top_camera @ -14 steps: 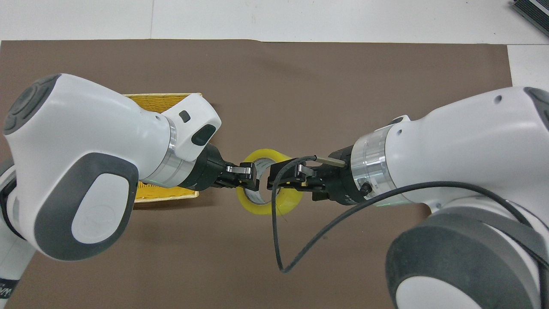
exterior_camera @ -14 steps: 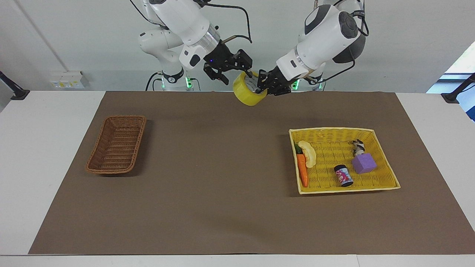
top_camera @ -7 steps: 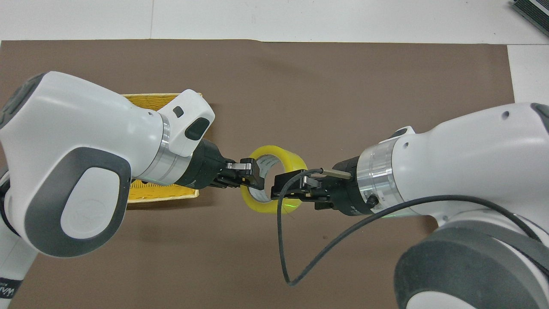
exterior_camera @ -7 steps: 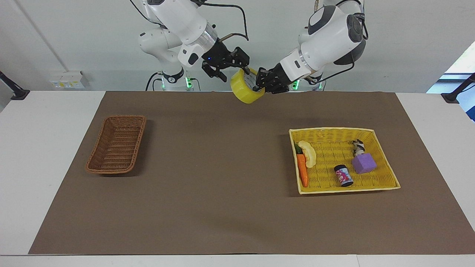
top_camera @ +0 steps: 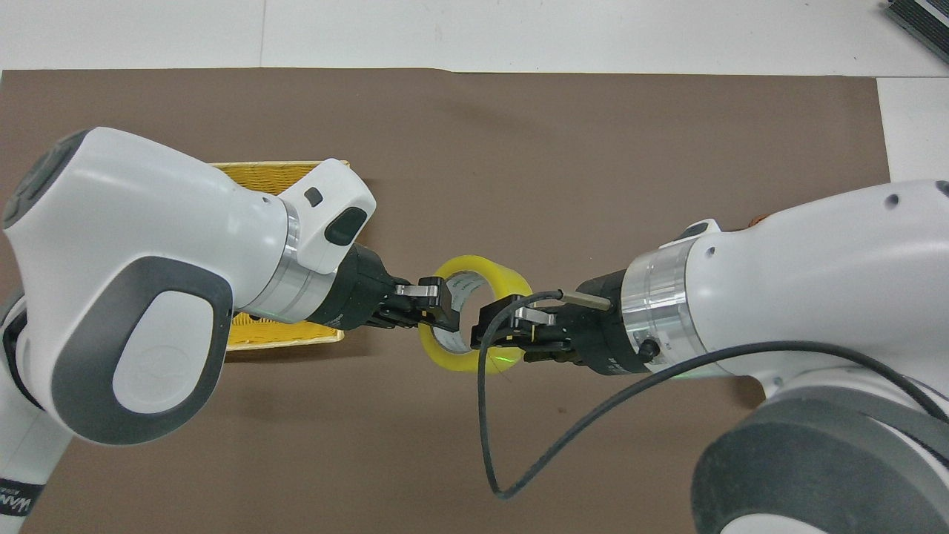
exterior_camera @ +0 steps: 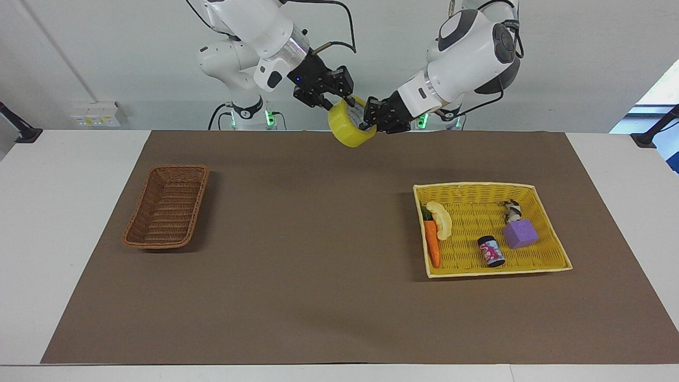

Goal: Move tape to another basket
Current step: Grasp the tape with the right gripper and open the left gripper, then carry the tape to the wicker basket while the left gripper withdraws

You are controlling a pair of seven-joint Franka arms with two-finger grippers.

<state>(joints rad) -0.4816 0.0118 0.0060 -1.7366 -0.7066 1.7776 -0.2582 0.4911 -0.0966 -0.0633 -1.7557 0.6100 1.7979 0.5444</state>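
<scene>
The left claw [exterior_camera: 365, 123] pinches the wall of the tape [exterior_camera: 350, 129], one fingertip inside the core. The right claw [exterior_camera: 344, 98] is pressed closed on the roll's opposite wall. So both claws grip the tape at once, and it hangs in the air at the upper middle of the facing view, over the brown mat's [exterior_camera: 318, 297] edge by the robots.

Judging from this, the task is about half done. The tape is out of the yellow basket [exterior_camera: 551, 249] at the right of the facing view, and a hand-over is under way. Left to do: the left claw lets go, and the right arm carries the roll to the brown wicker basket [exterior_camera: 139, 233] at the left of that view and drops it in. That basket holds nothing yet.

The facing view shows both baskets whole and how high the roll hangs above the desk [exterior_camera: 63, 180]. The overhead view hides the wicker basket under the right arm and shows only a strip of the yellow one, but it shows each claw's fingertips on the roll's wall.
</scene>
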